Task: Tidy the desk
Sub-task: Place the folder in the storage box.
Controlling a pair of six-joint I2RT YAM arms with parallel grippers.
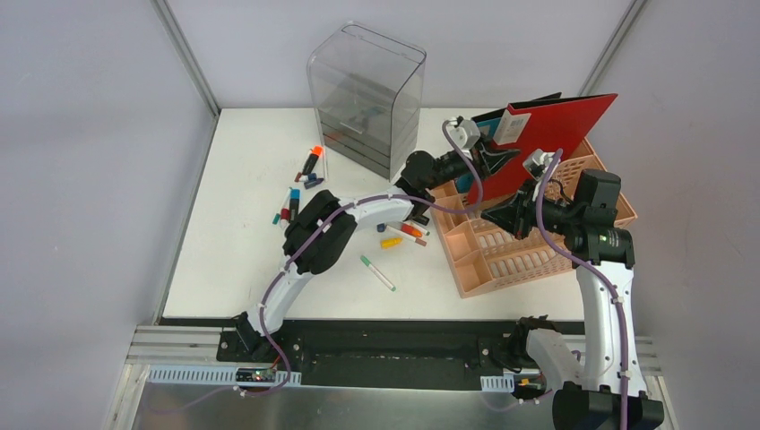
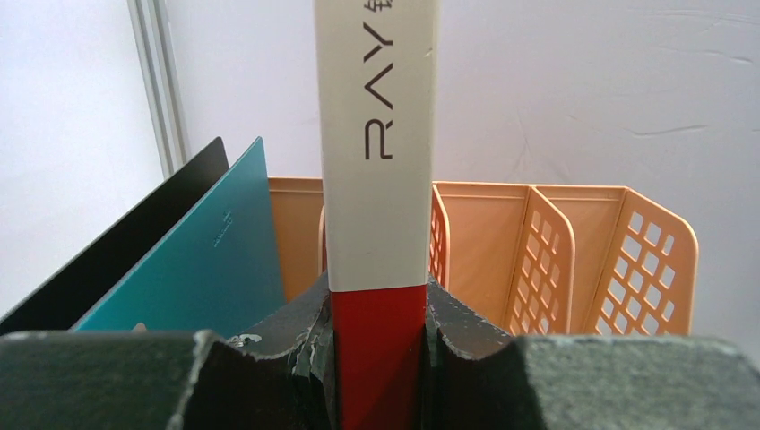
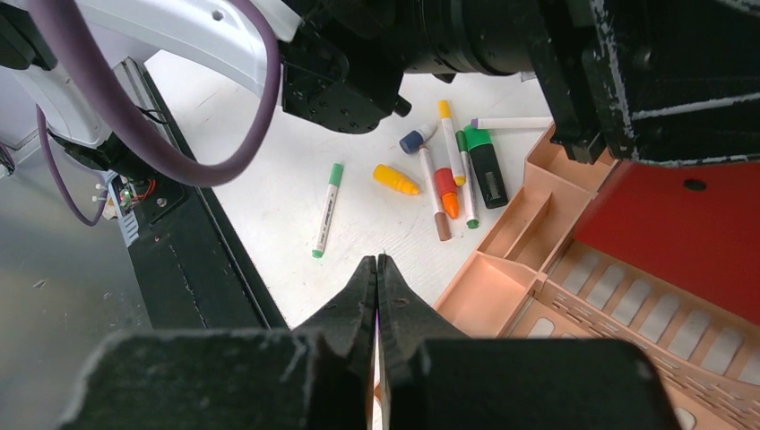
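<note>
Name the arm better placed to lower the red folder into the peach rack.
Left. The left end effector grips the red folder at the rack; the right end effector is shut, holding nothing.

White desk [image 1: 242, 233], red folder [image 1: 560, 134], peach rack [image 1: 515, 264]

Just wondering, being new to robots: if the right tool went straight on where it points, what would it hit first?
Most likely the left arm, which crosses ahead of the shut right tool's tips; depth is hard to judge.
</note>
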